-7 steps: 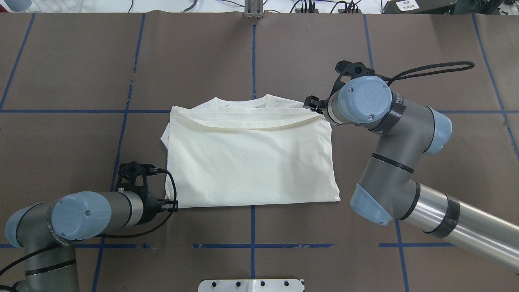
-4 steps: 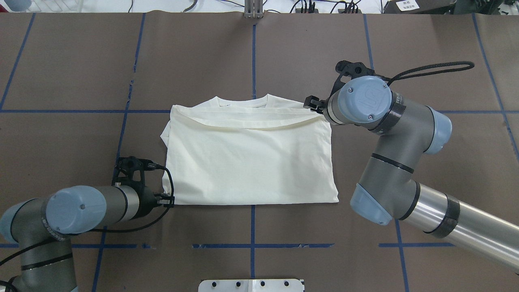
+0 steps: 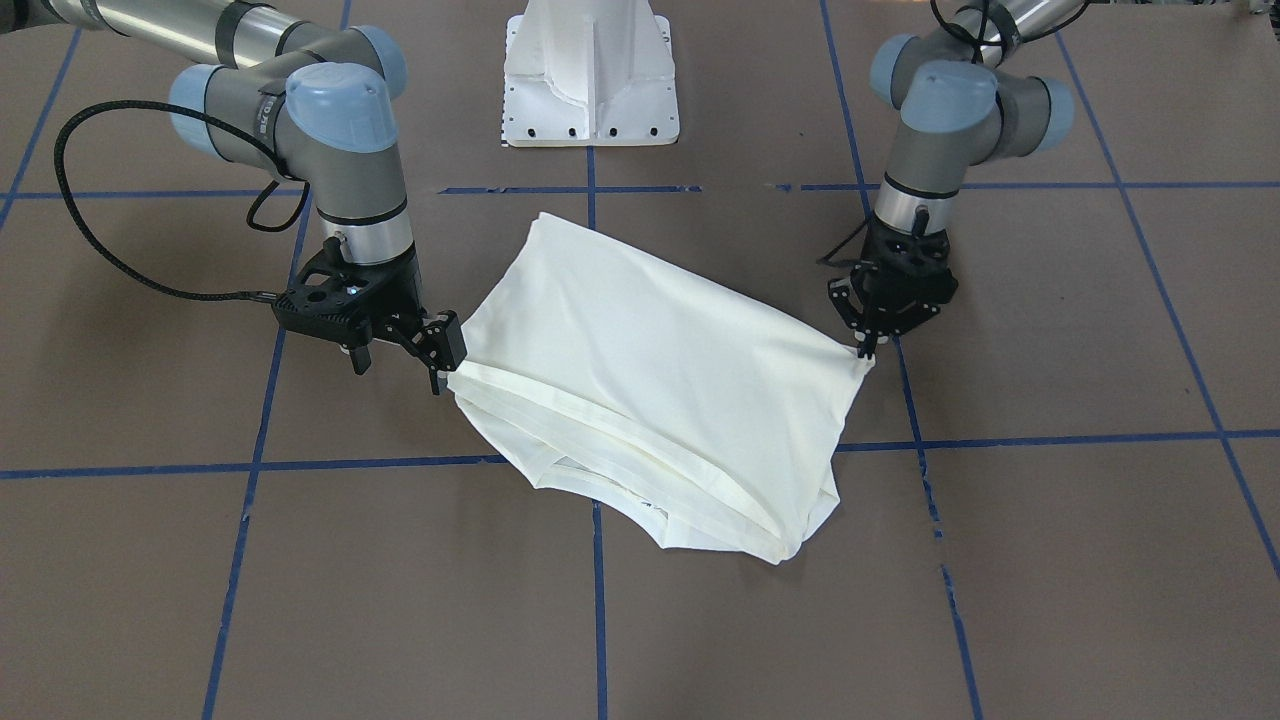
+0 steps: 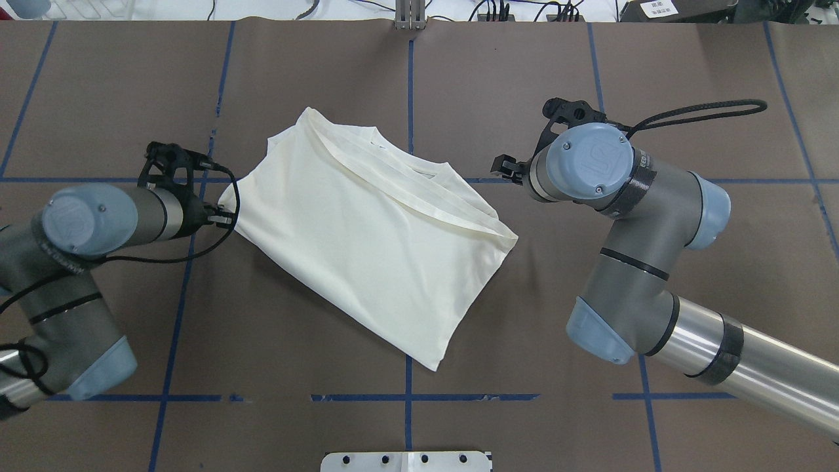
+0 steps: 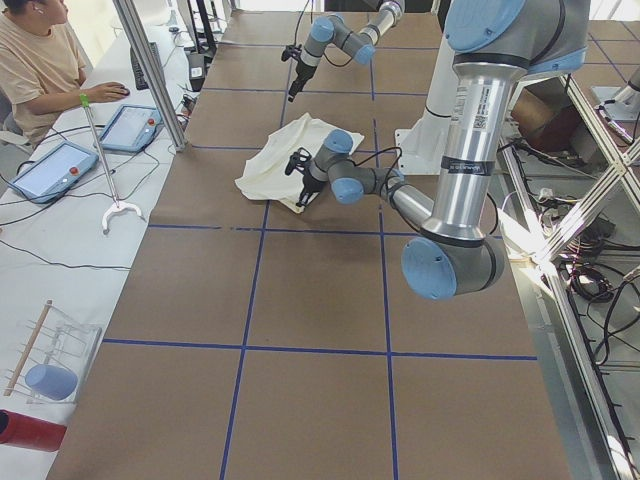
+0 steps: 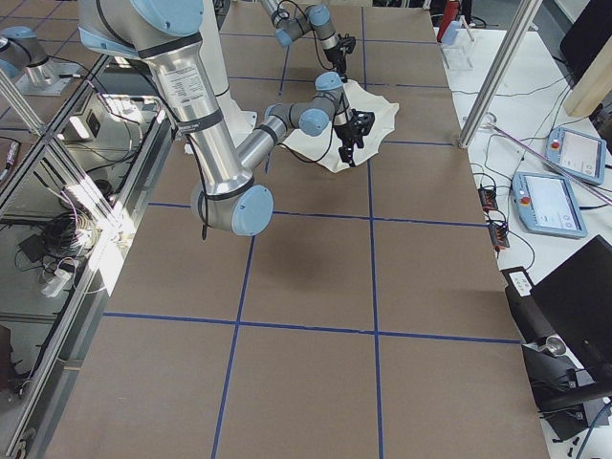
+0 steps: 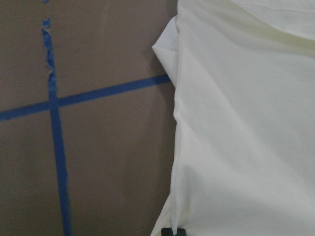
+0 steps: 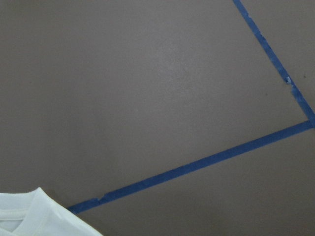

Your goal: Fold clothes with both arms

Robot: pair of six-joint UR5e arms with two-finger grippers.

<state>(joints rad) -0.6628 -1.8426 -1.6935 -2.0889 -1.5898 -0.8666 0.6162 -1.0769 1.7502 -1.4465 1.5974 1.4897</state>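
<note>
Though askew, smooth cream T-shirt (image 4: 367,242)

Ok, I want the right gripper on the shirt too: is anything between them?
Nothing visible does. The right gripper hangs open right beside the shirt's corner, over bare table. The left gripper is shut on the opposite corner.

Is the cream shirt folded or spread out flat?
Folded. The shirt lies doubled into a compact panel, stacked layers showing along one edge, no sleeves out; the left gripper pinches one corner.
</note>
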